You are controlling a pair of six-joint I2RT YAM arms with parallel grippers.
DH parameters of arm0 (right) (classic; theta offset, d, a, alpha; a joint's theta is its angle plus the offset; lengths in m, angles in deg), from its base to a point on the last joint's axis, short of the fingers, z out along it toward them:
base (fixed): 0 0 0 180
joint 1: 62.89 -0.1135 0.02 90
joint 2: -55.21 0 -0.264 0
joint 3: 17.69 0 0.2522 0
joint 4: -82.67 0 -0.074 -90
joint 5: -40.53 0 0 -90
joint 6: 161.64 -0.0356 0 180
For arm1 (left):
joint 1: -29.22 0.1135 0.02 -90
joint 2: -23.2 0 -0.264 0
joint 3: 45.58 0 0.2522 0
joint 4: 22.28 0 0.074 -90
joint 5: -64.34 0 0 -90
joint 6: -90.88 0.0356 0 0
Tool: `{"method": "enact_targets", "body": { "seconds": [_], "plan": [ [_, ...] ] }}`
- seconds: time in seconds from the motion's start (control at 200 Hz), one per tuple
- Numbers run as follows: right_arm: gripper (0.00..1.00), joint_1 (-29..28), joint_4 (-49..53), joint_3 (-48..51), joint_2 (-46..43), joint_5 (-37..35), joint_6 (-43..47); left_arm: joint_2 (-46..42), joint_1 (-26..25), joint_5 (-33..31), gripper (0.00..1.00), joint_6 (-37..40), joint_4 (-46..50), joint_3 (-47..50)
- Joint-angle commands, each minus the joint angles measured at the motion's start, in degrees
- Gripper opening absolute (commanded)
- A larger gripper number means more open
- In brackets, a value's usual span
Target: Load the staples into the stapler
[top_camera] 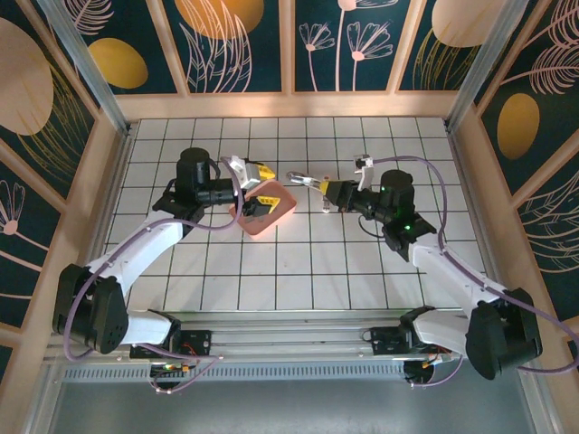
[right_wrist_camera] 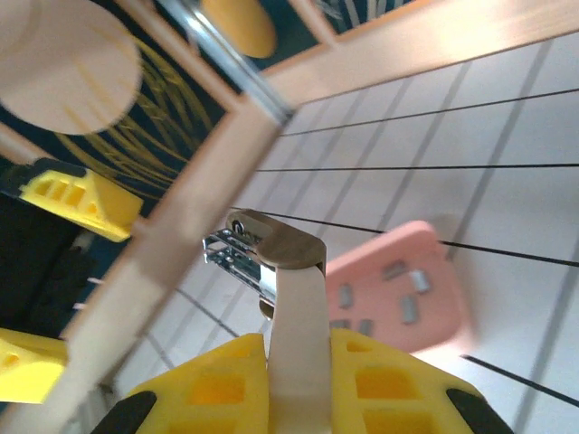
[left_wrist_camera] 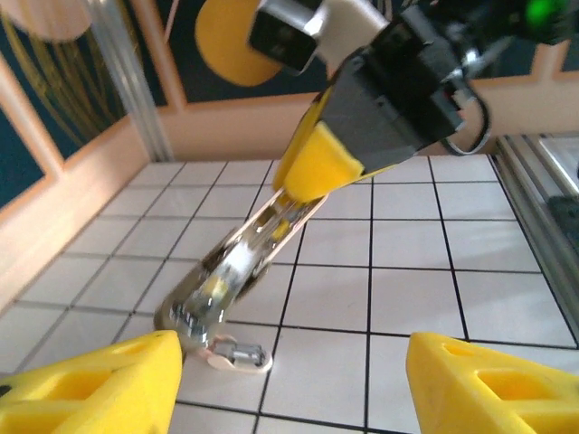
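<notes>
The stapler (right_wrist_camera: 288, 262), cream-bodied with a shiny metal head, is held off the table by my right gripper (right_wrist_camera: 298, 357), whose yellow fingers are shut on its body. In the top view the right gripper (top_camera: 324, 188) points the stapler (top_camera: 303, 179) left towards the pink tray (top_camera: 276, 219). Several small grey staples (right_wrist_camera: 409, 307) lie loose in the tray (right_wrist_camera: 434, 262). My left gripper (top_camera: 265, 185) hovers over the tray. In the left wrist view its jaws (left_wrist_camera: 289, 384) stand wide open with nothing between them. The stapler (left_wrist_camera: 226, 276) slants down in front of them, its tip well above the tiles.
White tiled table (top_camera: 298, 271) with black grid lines, fenced by wooden walls (top_camera: 289, 106) at the back and both sides. Free tiles stretch in front of the tray and between the two arms.
</notes>
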Motion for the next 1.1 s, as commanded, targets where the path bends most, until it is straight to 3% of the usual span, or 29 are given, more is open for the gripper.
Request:
{"method": "enact_targets", "body": {
  "seconds": [0.0, 0.24, 0.465, 0.571, 1.096],
  "plan": [
    [0.0, -1.7, 8.3, -1.7, -2.6, -8.0, 10.9, 1.3, -1.8, -4.5, 0.68, -11.6, -5.0, 0.7],
    [0.0, -4.3, 6.9, -0.5, -4.3, -3.6, 23.7, 4.6, -3.2, -2.5, 0.72, -14.8, -5.6, 1.5],
    [0.0, -5.6, 14.3, -4.0, -3.3, -1.5, 36.8, 7.6, -4.5, -2.1, 0.71, 7.8, 13.9, -6.7],
    [0.0, -6.1, 16.5, -5.2, -3.2, -1.4, 41.8, 9.2, -4.7, -3.9, 0.71, 11.3, 17.3, -8.8],
    [0.0, -7.2, 14.9, -5.5, -3.8, -0.9, 47.3, 15.0, -7.9, -7.2, 0.64, 14.9, 23.6, -13.9]
  ]
}}
